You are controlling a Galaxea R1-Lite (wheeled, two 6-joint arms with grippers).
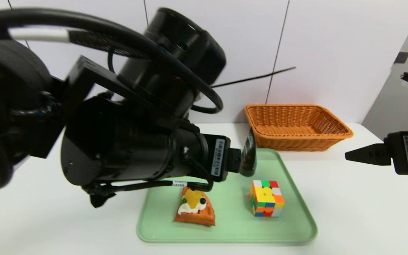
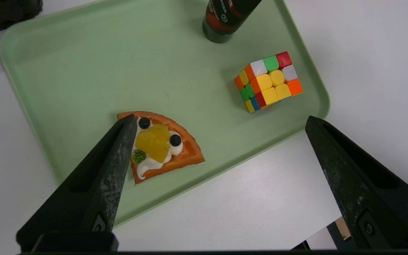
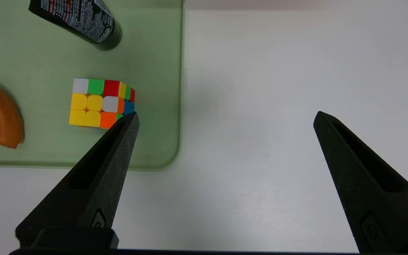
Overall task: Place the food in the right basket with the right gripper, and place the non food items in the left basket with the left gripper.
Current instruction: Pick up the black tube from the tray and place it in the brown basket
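Observation:
The food, an orange waffle wedge (image 1: 195, 209) with cream, yellow fruit and dark berries, lies at the front left of a green tray (image 1: 296, 219). A multicoloured puzzle cube (image 1: 266, 198) sits to its right, and a black tube (image 1: 249, 152) with red marks stands at the tray's back. My left gripper (image 2: 221, 119) hangs open above the tray's edge, one finger over the waffle (image 2: 161, 145), holding nothing. My right gripper (image 1: 349, 156) hovers open and empty over bare table right of the tray, near the cube (image 3: 99, 102). The orange-tan right basket (image 1: 296, 124) stands behind the tray. A corner of the dark left basket (image 2: 5, 14) shows.
My left arm fills the left half of the head view and hides what lies behind it. White table surrounds the tray (image 3: 154, 53), with a white wall behind the orange basket.

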